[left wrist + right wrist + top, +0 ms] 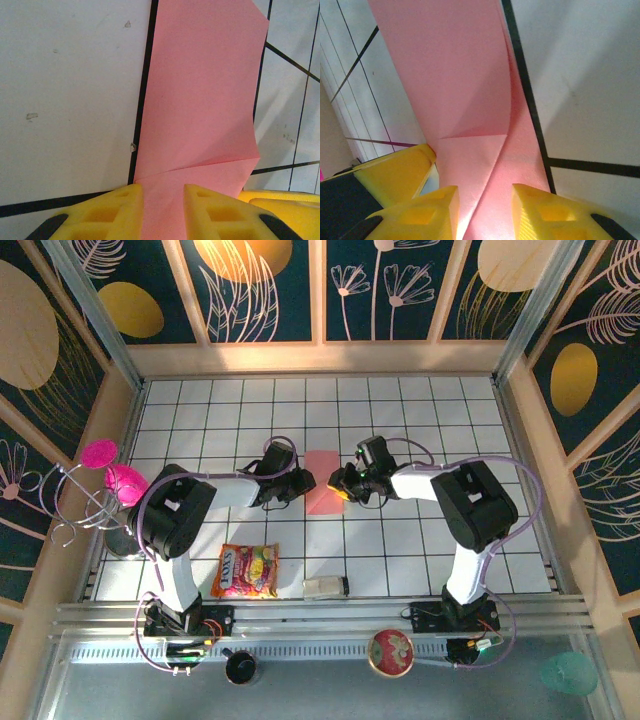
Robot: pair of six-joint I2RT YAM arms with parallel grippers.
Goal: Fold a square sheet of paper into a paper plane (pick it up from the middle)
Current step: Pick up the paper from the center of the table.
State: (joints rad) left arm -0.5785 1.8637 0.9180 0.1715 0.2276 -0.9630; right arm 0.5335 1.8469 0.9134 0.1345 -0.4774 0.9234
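We see a folded pink paper [323, 482] on the tiled table [420, 420]. The left gripper [303, 483] is at its left edge, the right gripper [346, 483] at its right.

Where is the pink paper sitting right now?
In the top view the partly folded pink paper lies mid-way across the tiled table, between the left gripper and the right gripper, beyond the snack packet.
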